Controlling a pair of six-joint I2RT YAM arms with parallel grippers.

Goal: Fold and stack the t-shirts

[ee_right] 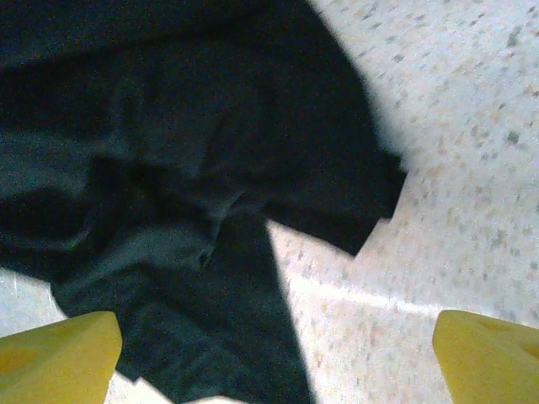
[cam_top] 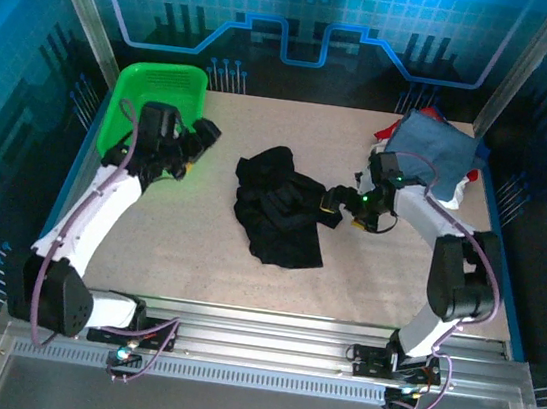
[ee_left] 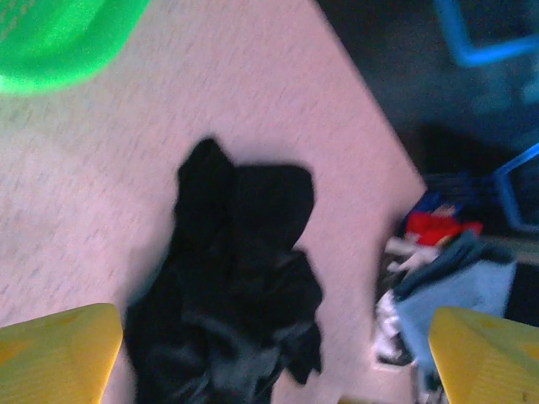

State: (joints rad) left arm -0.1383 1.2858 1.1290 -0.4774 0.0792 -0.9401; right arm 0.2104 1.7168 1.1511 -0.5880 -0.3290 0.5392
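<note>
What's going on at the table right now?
The black t-shirt lies crumpled in the middle of the table, not yet folded. The right gripper hangs open over its right edge, holding nothing. The left gripper is open too, beside the green basket, away from the shirt. A pile of other shirts sits at the far right corner.

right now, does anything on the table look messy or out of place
Yes. The black cloth t-shirt lies crumpled in a heap in the middle of the table, neither flat nor folded. The pile of slate-blue, red and white shirts at the far right corner looks loose and uneven, not a square stack.
</note>
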